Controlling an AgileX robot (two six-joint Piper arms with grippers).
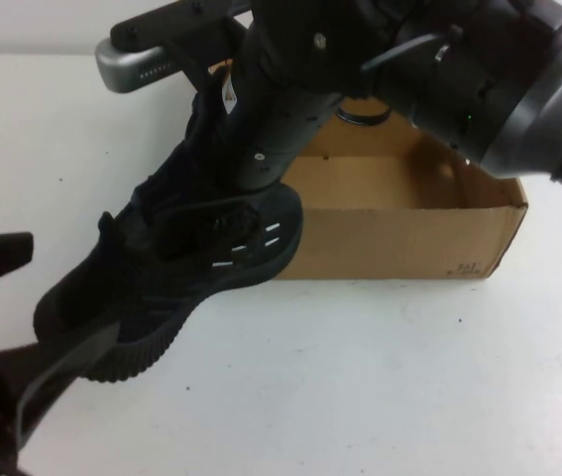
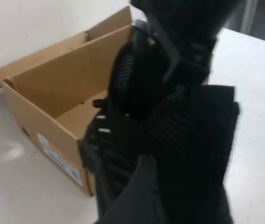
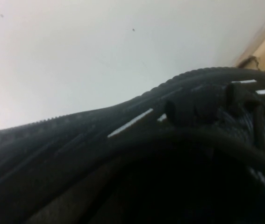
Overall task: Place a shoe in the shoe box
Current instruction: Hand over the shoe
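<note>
The shoe (image 1: 162, 288) hangs tilted over the table (image 1: 360, 377), toe by the near left corner of the shoe box (image 1: 399, 238) and heel pointing away from it. The right gripper (image 1: 246, 164), jaws closed, clamps the shoe at its collar. The left gripper (image 1: 3, 317), jaws spread wide, sits just beside the heel.

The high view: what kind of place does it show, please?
Probably a robot test bench, not a home or a shop: a plain white table, one open cardboard shoe box, one black sneaker, and two robot arms over them, with a bare white wall behind.
</note>
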